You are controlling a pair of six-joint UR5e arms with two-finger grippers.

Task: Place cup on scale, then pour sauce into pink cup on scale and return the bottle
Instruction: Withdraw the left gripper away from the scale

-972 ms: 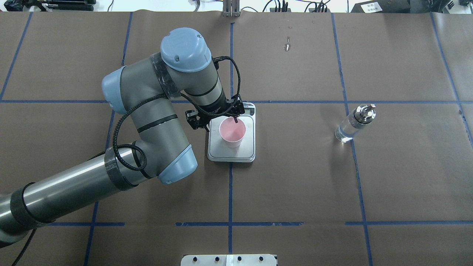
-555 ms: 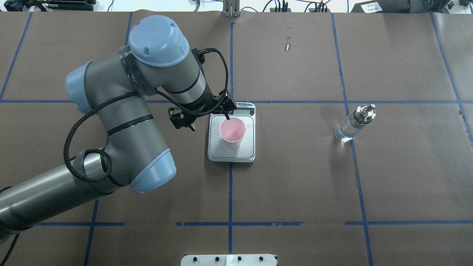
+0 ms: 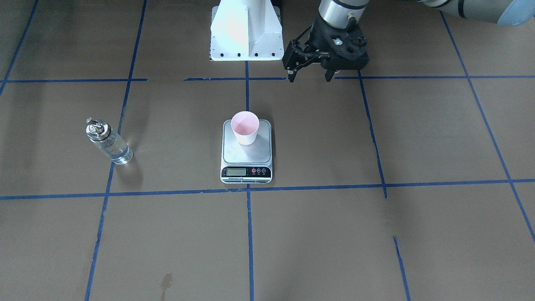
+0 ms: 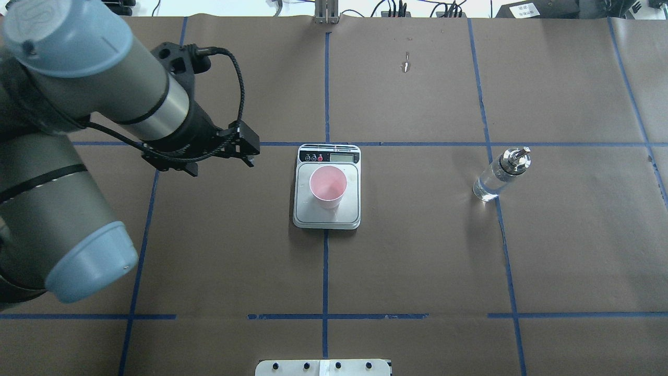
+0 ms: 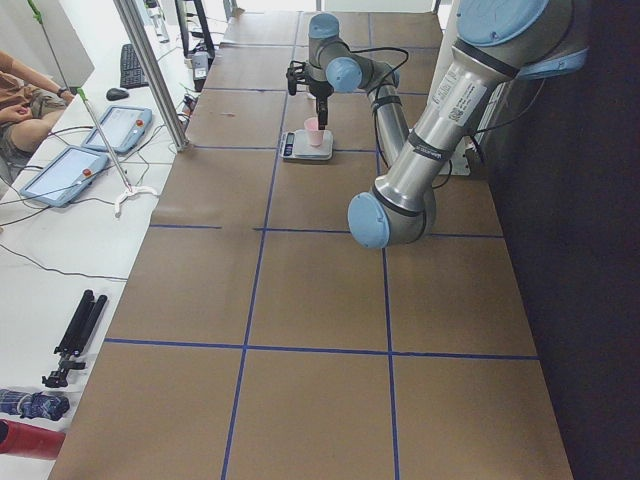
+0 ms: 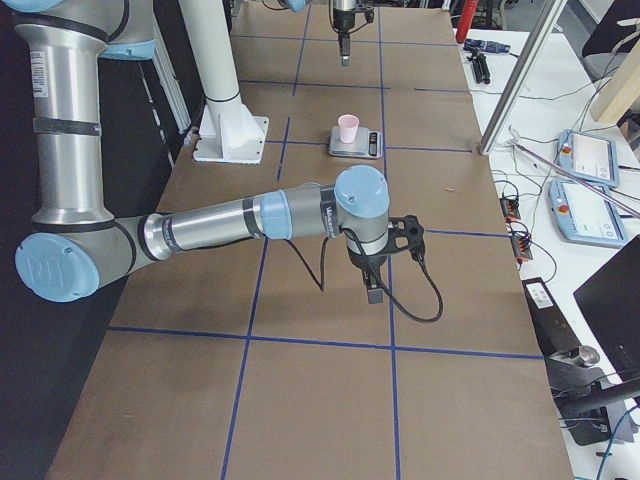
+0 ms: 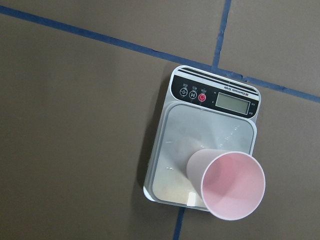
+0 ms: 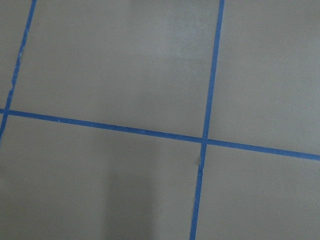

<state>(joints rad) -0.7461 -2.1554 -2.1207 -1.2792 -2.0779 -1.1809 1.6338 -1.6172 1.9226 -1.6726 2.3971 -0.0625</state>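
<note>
Since a second ago we see the left arm swing away from the scale, and its left jaws, which hovered at the rim of the cup, now hang well off to that side above the desk. We judge that the risks lie ahead. The cup stands empty and light toward the platform's robot-side edge, so a nudge from the spout could tip it. A loose grip on the smooth glass bottle, well apart on the right with its clear sauce, could let it slip or splash the scale. The left jaws are spread wide, holding and touching nothing; the right jaws show only in a side view, so we cannot tell their state
</note>
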